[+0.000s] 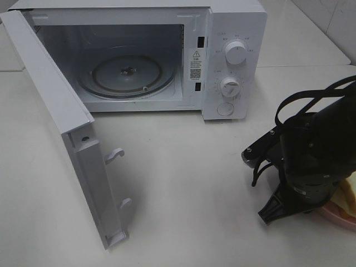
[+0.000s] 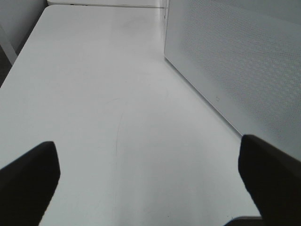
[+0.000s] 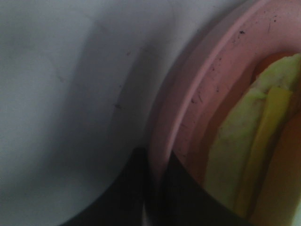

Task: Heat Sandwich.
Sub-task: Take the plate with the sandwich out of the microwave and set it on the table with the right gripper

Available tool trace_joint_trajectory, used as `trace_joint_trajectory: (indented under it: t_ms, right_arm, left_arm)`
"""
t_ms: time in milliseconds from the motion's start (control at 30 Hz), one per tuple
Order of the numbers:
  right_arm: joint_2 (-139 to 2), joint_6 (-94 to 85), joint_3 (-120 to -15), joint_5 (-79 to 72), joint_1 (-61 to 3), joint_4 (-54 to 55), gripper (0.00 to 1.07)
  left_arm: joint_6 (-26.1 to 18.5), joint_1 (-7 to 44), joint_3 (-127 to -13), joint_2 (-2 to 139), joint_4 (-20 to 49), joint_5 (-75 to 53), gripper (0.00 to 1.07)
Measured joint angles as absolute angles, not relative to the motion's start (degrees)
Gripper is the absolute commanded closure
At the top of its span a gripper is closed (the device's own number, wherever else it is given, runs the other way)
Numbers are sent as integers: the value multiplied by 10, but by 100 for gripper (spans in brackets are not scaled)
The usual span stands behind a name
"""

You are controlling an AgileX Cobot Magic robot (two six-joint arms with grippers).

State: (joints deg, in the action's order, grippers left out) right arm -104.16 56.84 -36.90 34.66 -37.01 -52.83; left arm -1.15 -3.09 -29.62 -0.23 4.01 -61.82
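Note:
The sandwich (image 1: 348,194) lies on a round pink plate (image 1: 340,218) at the table's right edge, mostly hidden by my right arm. In the right wrist view the sandwich (image 3: 244,155) shows pale bread and a yellow cheese slice. My right gripper (image 1: 286,207) is low at the plate's left side. In the wrist view the right gripper (image 3: 157,188) has one finger outside and one inside the pink plate's rim (image 3: 188,108), shut on it. My left gripper (image 2: 149,174) is open and empty above bare table.
The white microwave (image 1: 233,61) stands at the back, its door (image 1: 61,128) swung wide open toward the front left. The glass turntable (image 1: 127,72) inside carries nothing. A perforated white panel of the microwave (image 2: 235,61) is beside my left gripper.

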Motion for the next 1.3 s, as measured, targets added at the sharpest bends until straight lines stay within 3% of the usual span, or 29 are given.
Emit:
trace_joint_trajectory:
  t_ms: [133,267,433,1000,1300]
  right_arm:
    - [-1042,570,-369,349,-370,-528,89]
    - [-1042,570,-369,355,-370,-530,69]
    - [-1016,562,-369,351,-370,-528,55]
    - [-859,365,-368,351,-370,-400,36]
    - [-786,260,-368,372,-370,-303,33]
  left_arm:
    - [-11,-31,-296,-2,40,-618,9]
    - [-11,-31,-296,-2,40,-618,9]
    - [-11,-31,-296,-2,40,-618,9]
    - [-11,-31,-296,-2,40,-618,9]
    - [-11,-31,-296,-2,40,-618,9]
